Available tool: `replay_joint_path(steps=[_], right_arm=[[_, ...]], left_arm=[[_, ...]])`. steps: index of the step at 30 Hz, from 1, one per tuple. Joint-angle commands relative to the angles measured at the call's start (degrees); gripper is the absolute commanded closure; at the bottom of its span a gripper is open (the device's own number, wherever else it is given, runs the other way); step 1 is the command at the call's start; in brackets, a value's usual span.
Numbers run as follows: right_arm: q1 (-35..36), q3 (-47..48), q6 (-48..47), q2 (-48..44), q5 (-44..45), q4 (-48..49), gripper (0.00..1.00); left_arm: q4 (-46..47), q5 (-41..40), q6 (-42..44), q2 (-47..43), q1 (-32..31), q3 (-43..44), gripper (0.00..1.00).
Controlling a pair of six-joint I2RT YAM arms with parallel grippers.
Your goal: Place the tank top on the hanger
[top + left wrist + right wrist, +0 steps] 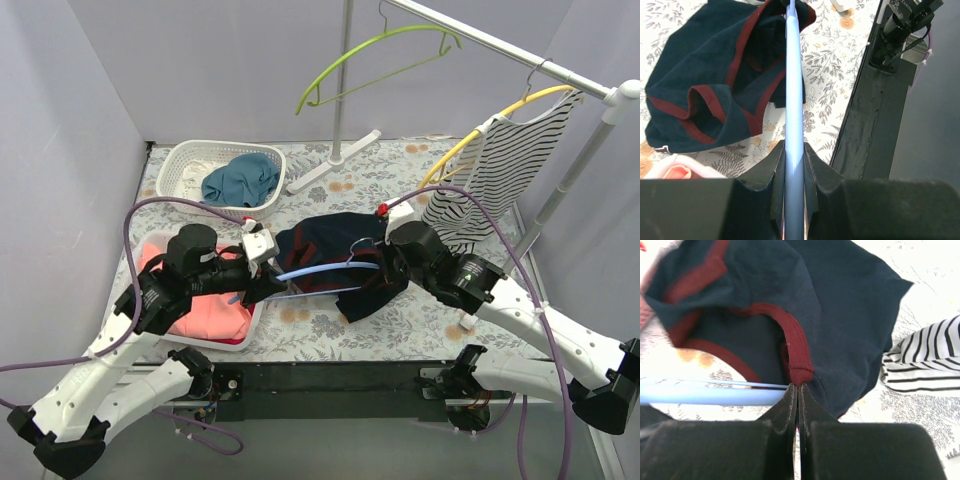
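Black matte fingers (767, 175) of your left gripper (794, 172) press flat against a thin, smooth light-blue plastic hanger (793, 75). They clamp one of its arms edge-on, with no gap on either side. Your right gripper (798, 395) has its jaws all but touching. They pinch the folded end of the dark red ribbed trim on the navy blue sleeveless tank top (850, 315). The blue bar ends just beside those fingertips.

From above, you can see the two grippers facing each other over the middle of the floral-print tablecloth (320, 325). The tank top lies between them as a soft, crumpled heap, with one corner trailing toward the near edge. The hanger spans the gap from gripper to gripper across the near part of the fabric, and its thin metal hook curls up over the navy cloth. You cannot tell from these views whether the hanger arm sits inside an opening or only on top.

Under your left arm a shallow white tray (152, 242) holds a folded coral-pink garment (205, 310). Beyond it stands a white lattice plastic basket (180, 165) with a bunched teal-blue cloth (242, 180) inside.

On the right, past your right arm, a black-and-white striped top (500, 180) hangs from a yellow hanger (520, 101). That hanger is hooked on a slanting metal rail (500, 45). Farther back along the same rail hangs a thin lime-green hanger (350, 52).
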Motion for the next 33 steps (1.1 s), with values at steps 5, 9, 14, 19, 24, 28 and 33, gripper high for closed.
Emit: replay_joint_path(steps=[5, 9, 14, 19, 24, 28, 33], right_arm=[[0.31, -4.39, -1.24, -8.38, -8.49, 11.51, 0.99], [0.31, -6.77, -0.28, -9.53, -8.93, 12.93, 0.99], [0.31, -7.91, 0.52, -11.37, -8.24, 13.72, 0.98], [0.31, -9.31, 0.34, -15.23, -5.59, 14.51, 0.63], [0.23, -14.67, -0.01, -21.12, -7.26, 20.48, 0.47], [0.22, -16.88, -0.36, -23.5, -7.44, 26.8, 0.43], [0.31, -16.35, 1.3, -19.47, -4.45, 29.89, 0.42]], left_arm=[[19.28, 5.78, -4.9, 2.02, -0.15, -5.92, 1.0], [26.14, 5.17, -8.24, 1.58, -0.15, -10.05, 1.0], [35.55, 4.45, -13.59, 0.09, -0.15, -16.28, 1.0], [40.55, 4.46, -17.55, -0.62, -0.15, -19.28, 1.0], [46.27, 3.67, -22.38, 1.23, -0.15, -22.53, 1.0], [47.6, 4.11, -23.53, 2.28, -0.15, -23.77, 1.0], [48.92, 4.28, -24.24, 2.46, -0.23, -24.56, 1.0]])
